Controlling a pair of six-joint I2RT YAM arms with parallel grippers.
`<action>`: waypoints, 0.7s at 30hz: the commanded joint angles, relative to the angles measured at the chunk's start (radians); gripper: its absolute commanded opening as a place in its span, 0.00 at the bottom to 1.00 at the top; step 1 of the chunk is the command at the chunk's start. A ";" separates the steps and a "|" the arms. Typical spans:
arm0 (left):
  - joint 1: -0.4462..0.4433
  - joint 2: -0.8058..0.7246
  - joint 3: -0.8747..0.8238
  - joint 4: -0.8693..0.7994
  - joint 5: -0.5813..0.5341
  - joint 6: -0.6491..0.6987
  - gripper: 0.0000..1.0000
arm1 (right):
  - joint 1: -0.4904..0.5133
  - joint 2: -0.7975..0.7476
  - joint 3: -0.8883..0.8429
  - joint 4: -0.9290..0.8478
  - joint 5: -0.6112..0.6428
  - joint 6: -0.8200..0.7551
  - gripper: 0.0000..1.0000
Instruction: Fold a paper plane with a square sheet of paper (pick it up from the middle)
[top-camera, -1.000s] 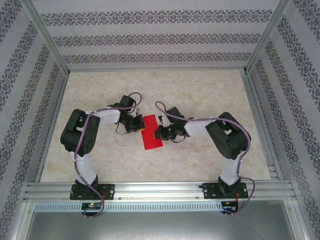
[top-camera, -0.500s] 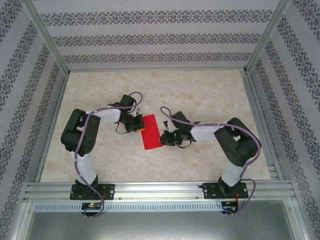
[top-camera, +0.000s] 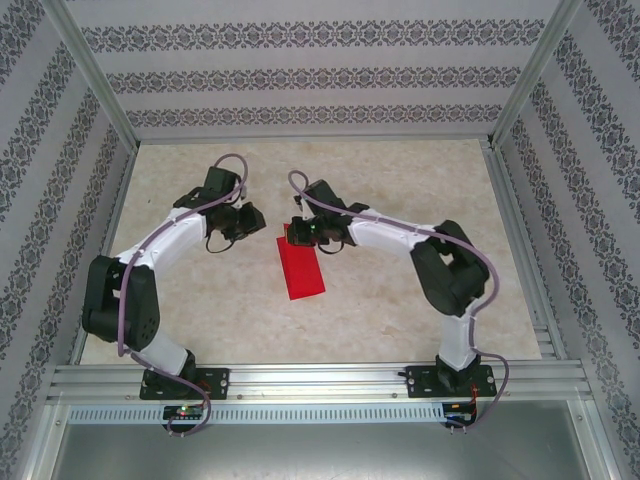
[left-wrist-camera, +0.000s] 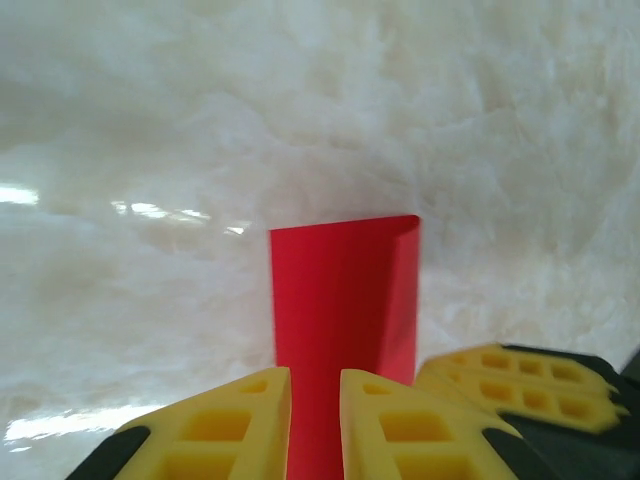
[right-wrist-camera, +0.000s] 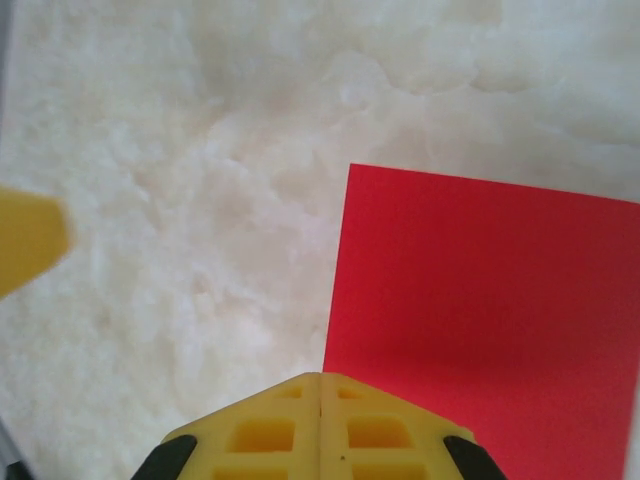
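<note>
The square sheet of paper (top-camera: 300, 268) (left-wrist-camera: 340, 310) (right-wrist-camera: 480, 320), folded into a narrow red strip, is partly raised near the middle of the bench (top-camera: 400, 180). The right gripper (top-camera: 296, 232) (right-wrist-camera: 322, 378) sits at the paper's far end, fingers pressed together. The left gripper (top-camera: 250, 222) (left-wrist-camera: 315, 375) hovers just left of that end, its fingers parted by a narrow gap and holding nothing.

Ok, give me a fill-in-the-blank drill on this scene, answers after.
1. The folded sheet of paper is ___ in colour.
2. It lies on the pale, marbled ___.
3. The right gripper has its fingers ___, touching each other.
4. The left gripper shows a narrow ___ between its fingers.
Missing words: red; table; shut; gap.
</note>
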 joint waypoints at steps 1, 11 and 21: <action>0.002 -0.030 -0.039 -0.029 -0.011 -0.020 0.21 | 0.006 0.084 0.079 -0.118 0.050 -0.027 0.05; 0.001 -0.030 -0.091 0.014 0.063 -0.010 0.21 | -0.021 0.183 0.163 -0.190 0.082 -0.031 0.05; -0.050 -0.012 -0.094 0.039 0.123 -0.001 0.21 | -0.068 0.083 0.006 -0.201 0.180 0.050 0.05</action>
